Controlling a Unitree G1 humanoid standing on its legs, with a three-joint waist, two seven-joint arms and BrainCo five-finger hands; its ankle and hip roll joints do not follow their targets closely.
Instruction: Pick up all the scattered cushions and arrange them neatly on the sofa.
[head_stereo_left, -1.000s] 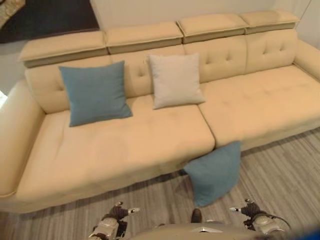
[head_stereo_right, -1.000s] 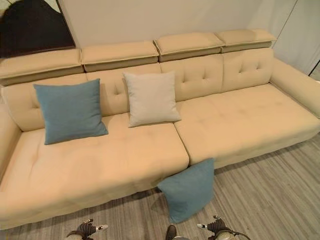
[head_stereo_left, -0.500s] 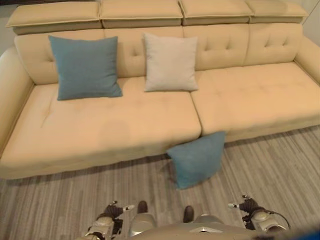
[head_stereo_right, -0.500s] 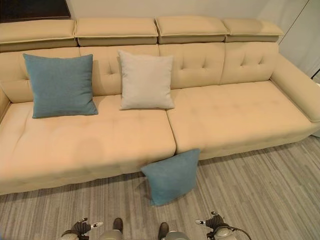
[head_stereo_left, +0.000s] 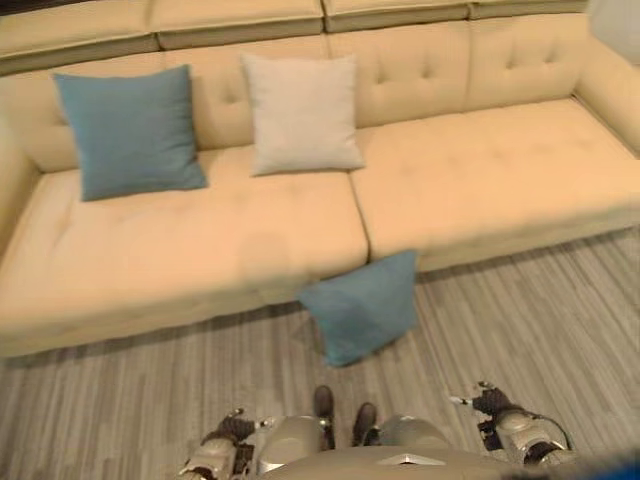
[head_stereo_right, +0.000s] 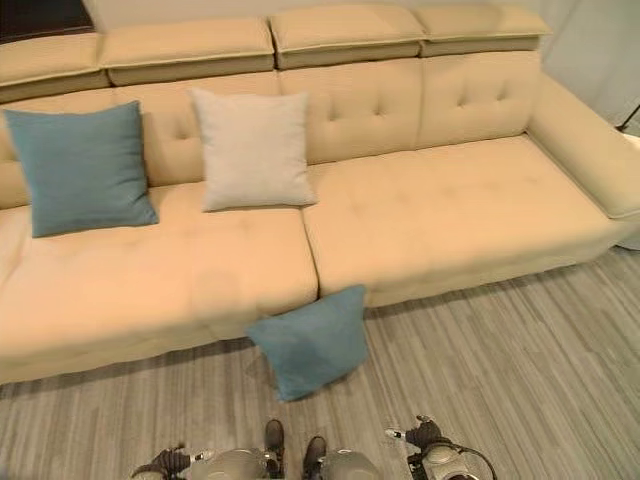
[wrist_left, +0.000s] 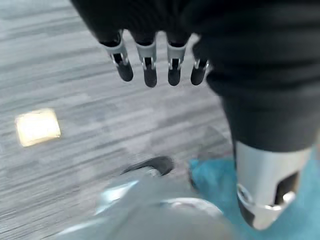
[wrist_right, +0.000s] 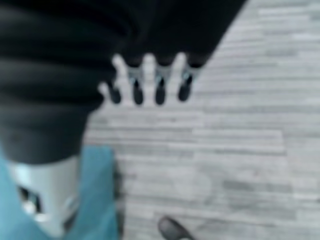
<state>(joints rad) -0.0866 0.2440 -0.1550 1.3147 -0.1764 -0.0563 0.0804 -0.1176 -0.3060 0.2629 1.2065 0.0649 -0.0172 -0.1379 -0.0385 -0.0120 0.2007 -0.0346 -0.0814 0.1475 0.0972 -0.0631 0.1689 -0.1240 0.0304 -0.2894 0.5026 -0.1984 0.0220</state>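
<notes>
Cushion (head_stereo_right: 308, 340) in blue leans on sofa (head_stereo_right: 440, 215) front, centre frame — both hands (left (wrist_left: 150, 60), right (wrist_right: 150, 82)) hang loose-fingered, holding nothing.

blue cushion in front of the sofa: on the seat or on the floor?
On the floor. The blue cushion stands on one edge on the grey floor, its top against the sofa front. Neither hand holds it.

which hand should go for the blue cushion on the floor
Probably the right, narrowly. The fallen blue cushion leans on the sofa front, slightly to the robot's right of centre. Both hands hang open and empty; the right hand sits a little nearer than the left hand.
</notes>
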